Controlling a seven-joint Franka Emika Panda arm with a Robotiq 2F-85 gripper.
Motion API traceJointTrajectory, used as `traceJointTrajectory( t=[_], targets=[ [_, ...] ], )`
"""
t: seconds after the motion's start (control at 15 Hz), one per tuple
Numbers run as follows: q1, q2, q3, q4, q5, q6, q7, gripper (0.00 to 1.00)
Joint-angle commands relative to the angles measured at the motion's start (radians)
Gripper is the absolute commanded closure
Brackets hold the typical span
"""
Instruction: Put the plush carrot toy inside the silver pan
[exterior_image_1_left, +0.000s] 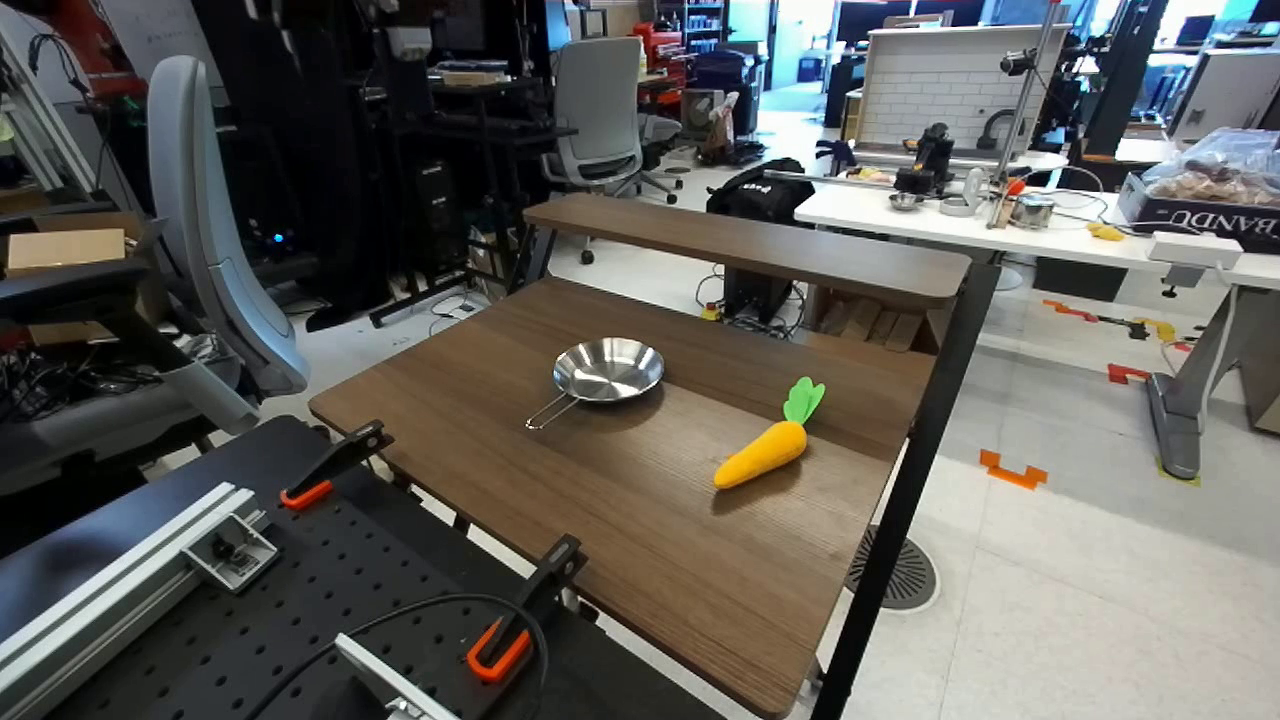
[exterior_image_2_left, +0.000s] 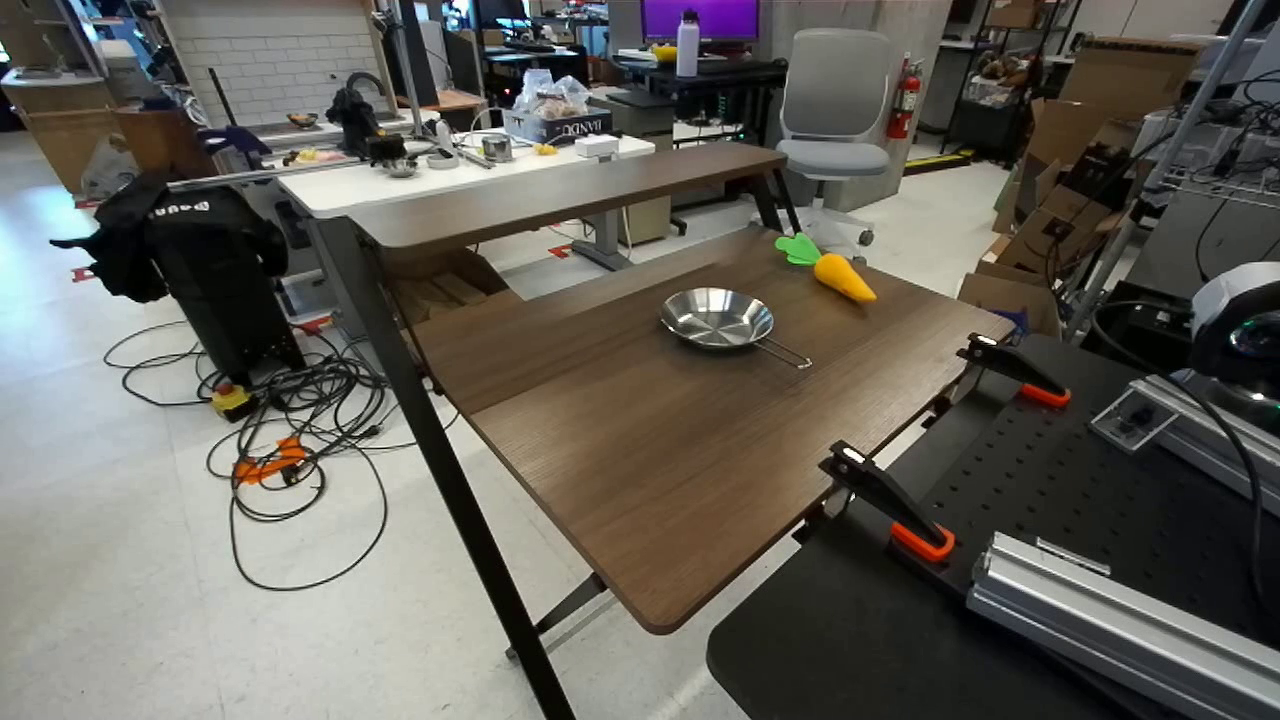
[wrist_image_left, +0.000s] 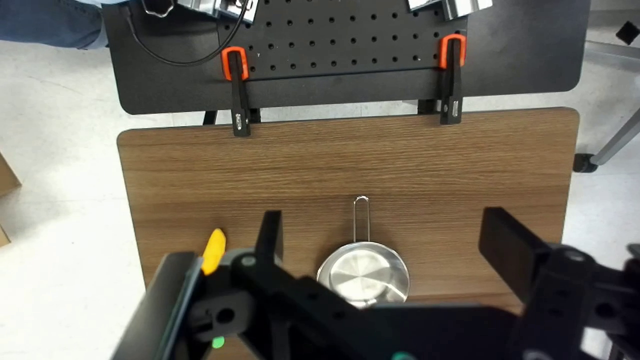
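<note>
The plush carrot toy lies on the brown table, with its green leaves toward the raised shelf; it also shows in an exterior view. In the wrist view only its orange tip and a bit of green show past the gripper. The silver pan stands on the table beside the carrot, apart from it, and shows in an exterior view. In the wrist view the pan is partly covered by the gripper. My gripper is open and empty, above the table; only one exterior view shows it.
A raised shelf runs along the table's far side on dark legs. Orange-and-black clamps sit at the edge of the black perforated base table, where metal rails lie. A narrow gap separates the two tables.
</note>
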Motion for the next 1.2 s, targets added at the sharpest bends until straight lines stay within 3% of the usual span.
traceJointTrajectory(
  t=[0.0, 0.73, 1.13],
  targets=[
    [-0.041, 0.079, -0.014, -0.006, -0.023, 0.104, -0.007, 0.00],
    [-0.141, 0.479, -0.073, 0.108, -0.089, 0.436, 0.008, 0.00],
    [-0.155, 0.711, -0.107, 0.278, -0.074, 0.496, 0.010, 0.00]
  ],
)
